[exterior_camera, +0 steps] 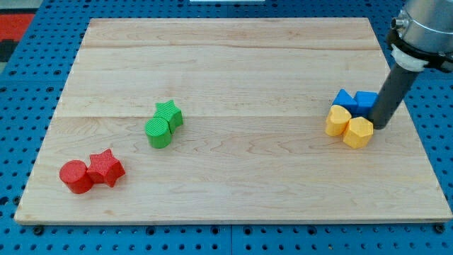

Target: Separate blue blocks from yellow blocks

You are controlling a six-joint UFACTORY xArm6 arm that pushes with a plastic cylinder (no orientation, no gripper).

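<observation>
Red cylinder (76, 177) nearest; my tip (380, 126) touching yellow hexagon (358, 132), blue cube (366, 101); no grasping tool.

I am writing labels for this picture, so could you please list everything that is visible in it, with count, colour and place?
blue blocks: 2, blue, view's right, side by side, touching the yellow pair below them
yellow blocks: 2, yellow, view's right, just below the blue ones; the right one looks hexagonal
green blocks: 2, green, left of centre, touching; a star and a cylinder
red blocks: 2, red, view's lower left, touching; a cylinder and a star
board: 1, light wood, fills most of the view
pegboard: 1, blue, around the board
my tip: 1, dark rod, at the right edge of the blue-yellow cluster
</observation>
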